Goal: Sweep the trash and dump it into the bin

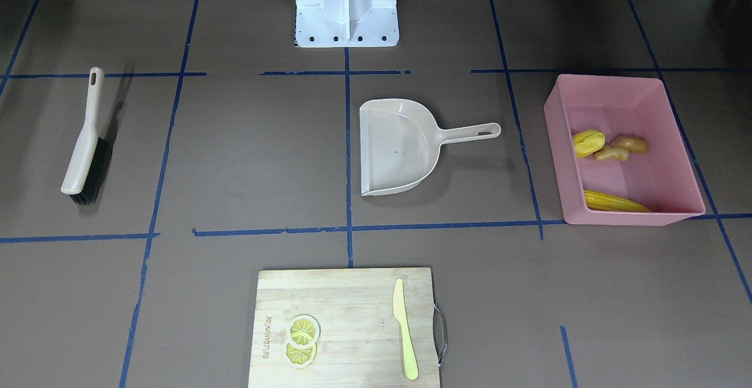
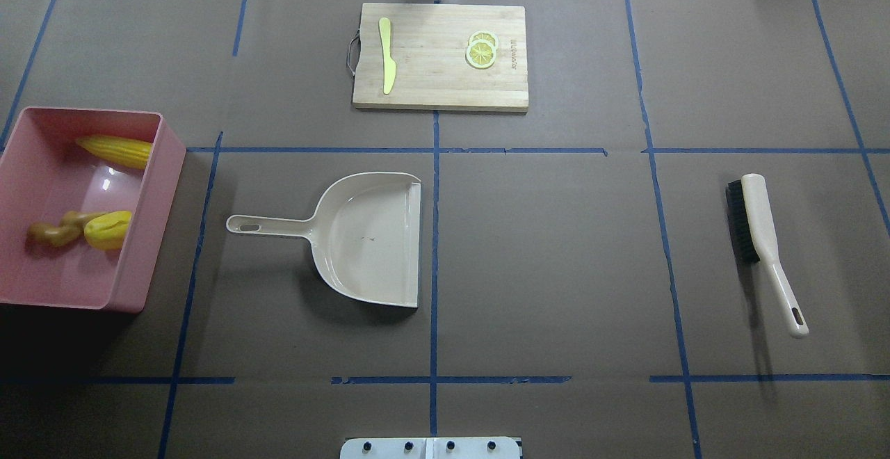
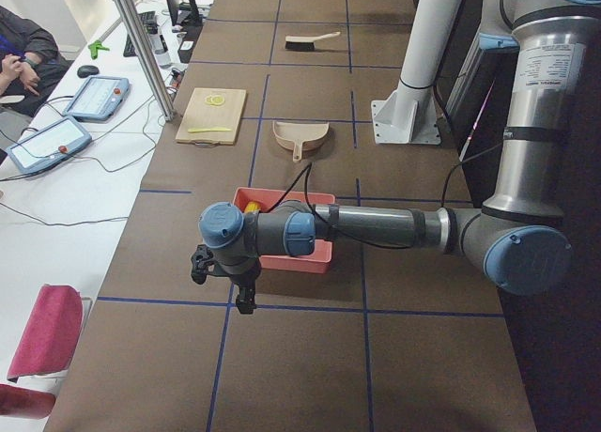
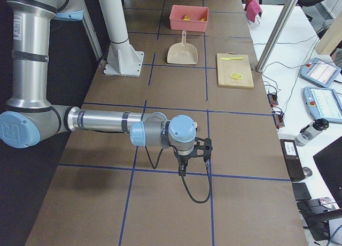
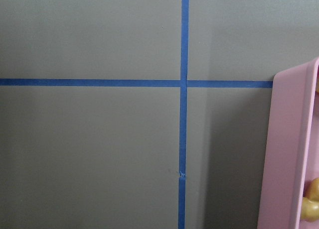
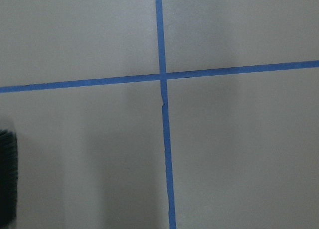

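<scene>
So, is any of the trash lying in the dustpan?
No, the beige dustpan holds none of it; the corn cob, the yellow potato-like lump and the ginger root all lie inside the pink bin.

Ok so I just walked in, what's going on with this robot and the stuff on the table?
Nothing is being handled right now. The corn cob, potato-like lump and ginger root all lie inside the pink bin. The dustpan sits empty mid-table, and the brush lies toward the robot's right, both untouched. The left gripper hovers beside the bin, the right gripper at the opposite end. The sweeping looks finished.
</scene>
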